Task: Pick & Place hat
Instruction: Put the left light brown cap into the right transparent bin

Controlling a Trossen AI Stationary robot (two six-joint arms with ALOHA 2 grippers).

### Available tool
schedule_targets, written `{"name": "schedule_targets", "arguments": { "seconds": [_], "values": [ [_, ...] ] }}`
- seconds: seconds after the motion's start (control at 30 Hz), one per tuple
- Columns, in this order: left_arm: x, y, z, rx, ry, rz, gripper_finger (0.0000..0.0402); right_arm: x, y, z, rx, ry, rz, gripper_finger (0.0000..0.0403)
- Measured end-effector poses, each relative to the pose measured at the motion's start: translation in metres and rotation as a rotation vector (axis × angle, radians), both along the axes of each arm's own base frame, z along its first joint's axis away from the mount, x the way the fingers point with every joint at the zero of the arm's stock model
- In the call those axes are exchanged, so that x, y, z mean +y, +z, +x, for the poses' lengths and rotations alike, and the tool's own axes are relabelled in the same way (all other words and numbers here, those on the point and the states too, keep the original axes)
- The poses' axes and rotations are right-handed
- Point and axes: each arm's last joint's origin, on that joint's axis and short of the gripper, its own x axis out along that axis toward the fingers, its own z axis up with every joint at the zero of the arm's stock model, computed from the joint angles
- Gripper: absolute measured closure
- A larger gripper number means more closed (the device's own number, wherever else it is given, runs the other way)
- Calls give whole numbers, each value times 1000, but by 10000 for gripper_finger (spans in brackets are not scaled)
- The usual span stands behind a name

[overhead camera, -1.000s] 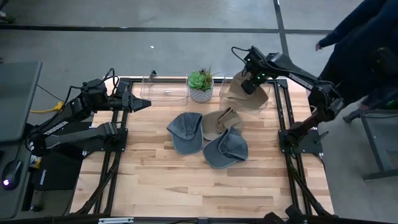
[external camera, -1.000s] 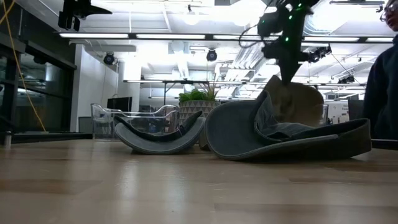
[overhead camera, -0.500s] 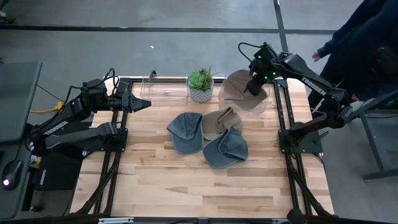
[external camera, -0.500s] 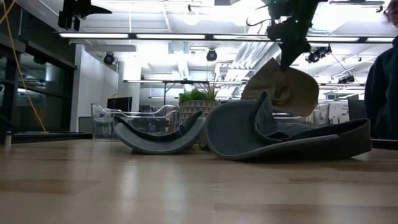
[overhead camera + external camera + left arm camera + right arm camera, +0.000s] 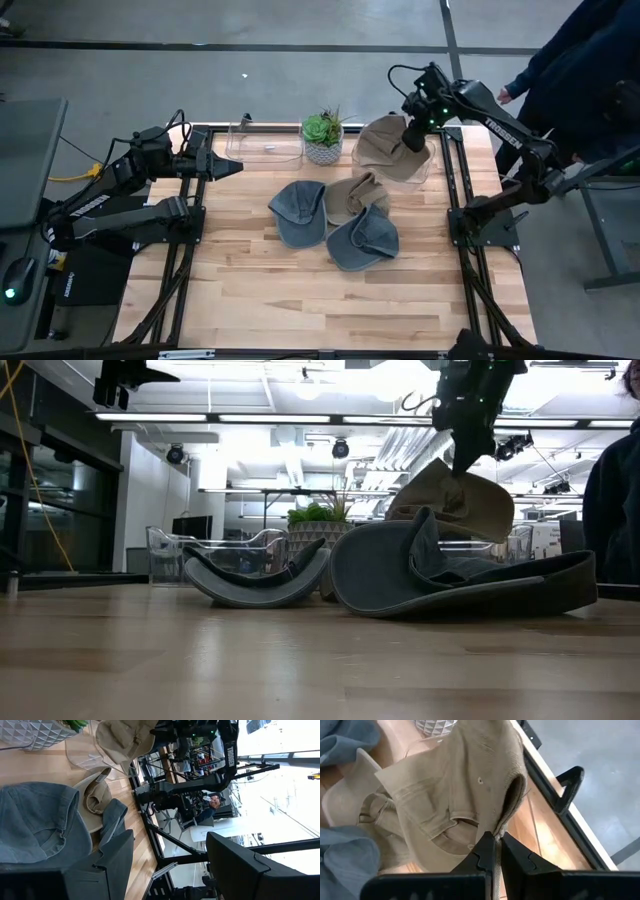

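Note:
A tan hat [image 5: 385,150] hangs from my right gripper [image 5: 416,127] above the clear bin [image 5: 428,168] at the table's far right; it also shows in the low view [image 5: 450,498] and the right wrist view [image 5: 460,795]. The right gripper [image 5: 495,851] is shut on it. On the table's middle lie a blue hat [image 5: 297,212], a second tan hat [image 5: 352,195] and another blue hat [image 5: 363,240], overlapping one another. My left gripper [image 5: 228,168] waits open at the far left, above the table. My right gripper pinches the tan hat's edge [image 5: 499,833] between its two shut fingers [image 5: 482,854], coming from above and pointing down. The hat hangs below the fingers [image 5: 462,458], lifted clear of the table, with its crown sagging open toward the table's left.
A potted succulent [image 5: 323,137] stands at the far edge between two clear bins; the left bin [image 5: 265,147] sits beside it. A person [image 5: 585,60] stands beyond the table's right far corner. Bare wood [image 5: 300,300] fills the near half of the table.
My right gripper has risen and drifted a little toward the table's right edge, staying shut. The tan hat has come up with it, from hanging over the bin to hanging a little higher there, and has swung slightly.

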Motion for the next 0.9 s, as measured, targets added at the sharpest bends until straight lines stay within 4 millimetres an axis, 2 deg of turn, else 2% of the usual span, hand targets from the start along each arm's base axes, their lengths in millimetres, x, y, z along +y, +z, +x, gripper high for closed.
{"name": "schedule_targets", "arguments": {
  "seconds": [0.27, 0.47, 0.7, 0.9],
  "values": [
    [0, 0, 0, -1, 3, -13, 170, -19, -27, 14, 61, 32, 92, 395],
    [0, 0, 0, -2, 4, -17, 170, -29, -50, 20, 174, 14, 152, 395],
    [0, 0, 0, -2, 3, -17, 170, -32, -53, 18, 286, -26, 103, 395],
    [0, 0, 0, -2, 4, -17, 170, -31, -53, 18, 280, -32, 110, 337]
  ]
}}
